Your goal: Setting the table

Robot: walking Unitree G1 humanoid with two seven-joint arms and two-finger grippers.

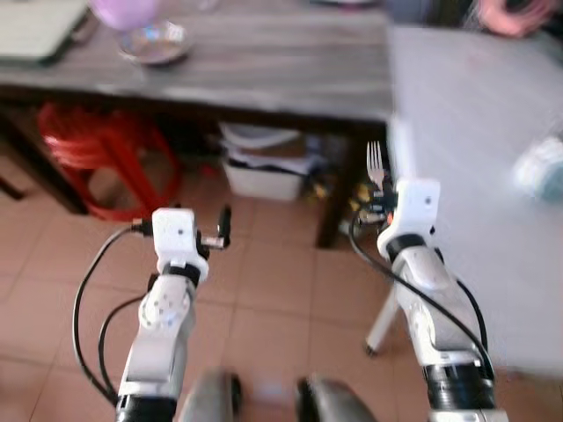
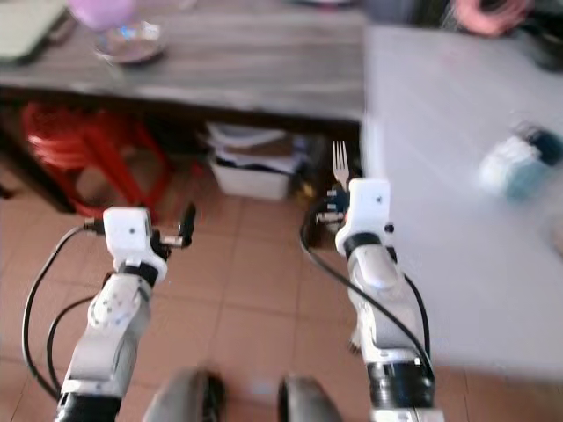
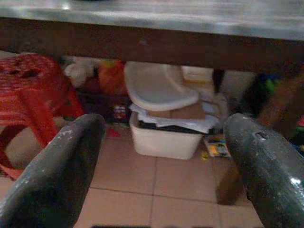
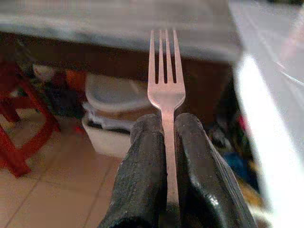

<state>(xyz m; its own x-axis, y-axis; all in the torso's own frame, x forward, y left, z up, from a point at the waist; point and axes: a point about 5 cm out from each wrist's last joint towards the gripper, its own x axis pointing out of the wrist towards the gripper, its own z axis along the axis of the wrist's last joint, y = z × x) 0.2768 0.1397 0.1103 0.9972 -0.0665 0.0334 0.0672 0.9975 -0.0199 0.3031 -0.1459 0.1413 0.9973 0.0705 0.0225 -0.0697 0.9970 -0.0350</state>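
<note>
The right gripper [image 4: 166, 142] pinches the handle of a silver four-tined fork [image 4: 165, 71], held level with tines pointing forward, just beside the left edge of the white table [image 1: 475, 132]. The left gripper [image 3: 161, 166], fingers spread wide and holding nothing, hovers over the tiled floor [image 1: 264, 290] before the dark wooden table [image 1: 264, 61].

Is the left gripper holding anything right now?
No, the left gripper has its jaws spread wide with only floor tiles and a white bin seen between them, while the right gripper clamps the fork.
</note>
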